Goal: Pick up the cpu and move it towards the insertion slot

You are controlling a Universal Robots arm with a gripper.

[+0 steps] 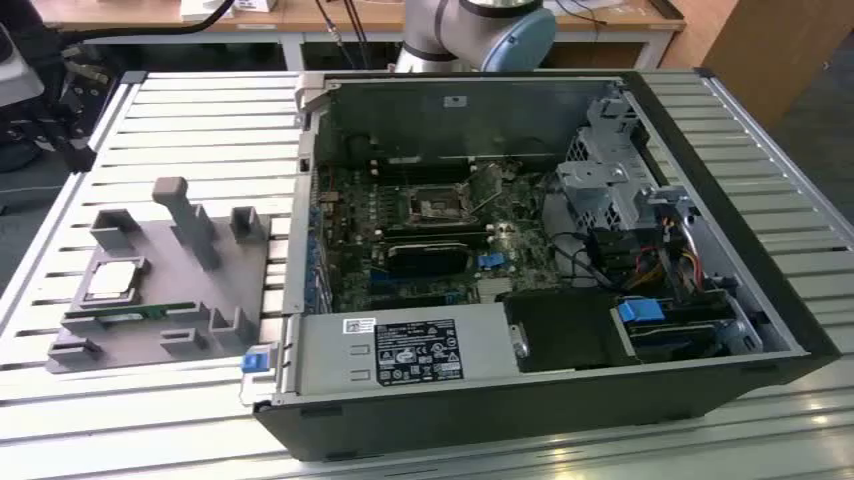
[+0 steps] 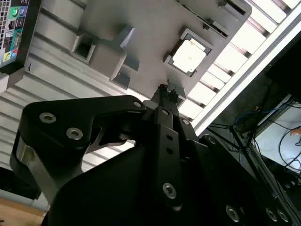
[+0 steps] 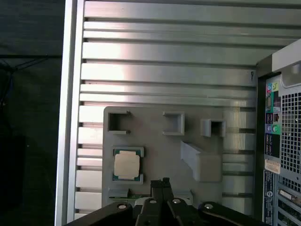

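The cpu (image 1: 114,280) lies flat in its pocket on the grey holder (image 1: 180,295). The holder sits on the slatted desk (image 1: 187,120) at the exterior view's left, beside the open case (image 1: 534,410). The slot (image 1: 438,205) is inside the case on the green board, well apart from the cpu. In both wrist views the claw (image 2: 163,89) (image 3: 160,182) hovers over the holder near the cpu, clenched tip to tip, gripping nothing. A memory stick (image 1: 127,312) lies just beside the cpu.
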